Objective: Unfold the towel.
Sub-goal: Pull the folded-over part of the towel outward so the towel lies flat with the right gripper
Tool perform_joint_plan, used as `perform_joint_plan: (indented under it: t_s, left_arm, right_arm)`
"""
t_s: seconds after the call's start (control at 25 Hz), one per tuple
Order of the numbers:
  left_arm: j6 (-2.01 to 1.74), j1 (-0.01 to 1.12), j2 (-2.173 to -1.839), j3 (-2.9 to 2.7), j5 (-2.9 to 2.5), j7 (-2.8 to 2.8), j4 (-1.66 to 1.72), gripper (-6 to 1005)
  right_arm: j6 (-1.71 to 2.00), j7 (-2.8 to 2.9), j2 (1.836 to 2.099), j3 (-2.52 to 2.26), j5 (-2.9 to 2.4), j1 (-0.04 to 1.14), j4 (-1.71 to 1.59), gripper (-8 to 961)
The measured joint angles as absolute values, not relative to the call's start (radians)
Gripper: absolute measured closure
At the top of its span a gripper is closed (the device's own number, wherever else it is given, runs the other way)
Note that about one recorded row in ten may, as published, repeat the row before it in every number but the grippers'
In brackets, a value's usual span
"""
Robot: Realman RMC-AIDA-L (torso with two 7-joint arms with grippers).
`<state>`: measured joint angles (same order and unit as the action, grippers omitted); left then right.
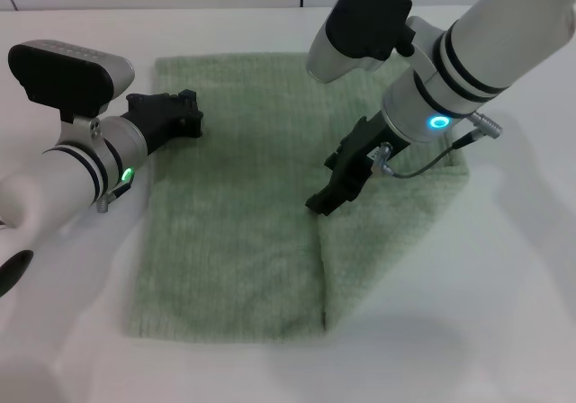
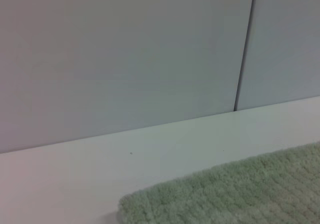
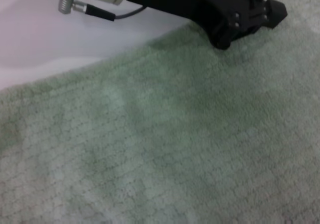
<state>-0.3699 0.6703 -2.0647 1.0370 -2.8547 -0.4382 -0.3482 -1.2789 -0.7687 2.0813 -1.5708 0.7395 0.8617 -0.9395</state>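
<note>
The pale green towel (image 1: 234, 223) lies flat on the white table (image 1: 513, 322). Its right part is folded over, with the flap's edge running down the middle toward the front hem. My right gripper (image 1: 318, 207) is down at the far end of that flap edge, touching the cloth. My left gripper (image 1: 192, 115) is shut and rests on the towel's far left edge; it also shows in the right wrist view (image 3: 272, 11), lying on the cloth. The towel fills the right wrist view (image 3: 150, 144), and a corner of it shows in the left wrist view (image 2: 240, 194).
Bare white table surrounds the towel on all sides. A grey wall (image 2: 125, 59) with a vertical seam stands behind the table. A cable (image 1: 432, 165) hangs from the right wrist above the folded part.
</note>
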Motion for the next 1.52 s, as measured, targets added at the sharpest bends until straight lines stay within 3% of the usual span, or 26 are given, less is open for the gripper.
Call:
perform_joint_plan:
  t_s: [1.44,1.52]
  left_arm:
    - [-0.353,0.67,-2.065,1.039,-2.855,-0.437,-0.347,1001]
    - [-0.353,0.67,-2.065,1.04,-2.855,-0.437,-0.348,1001]
  right_arm:
    - [-1.266,-0.793,2.083,-1.594,0.757,0.887,-0.884,268]
    - [-1.258,-0.788,2.083,-1.604,0.755,0.888,-0.881,300]
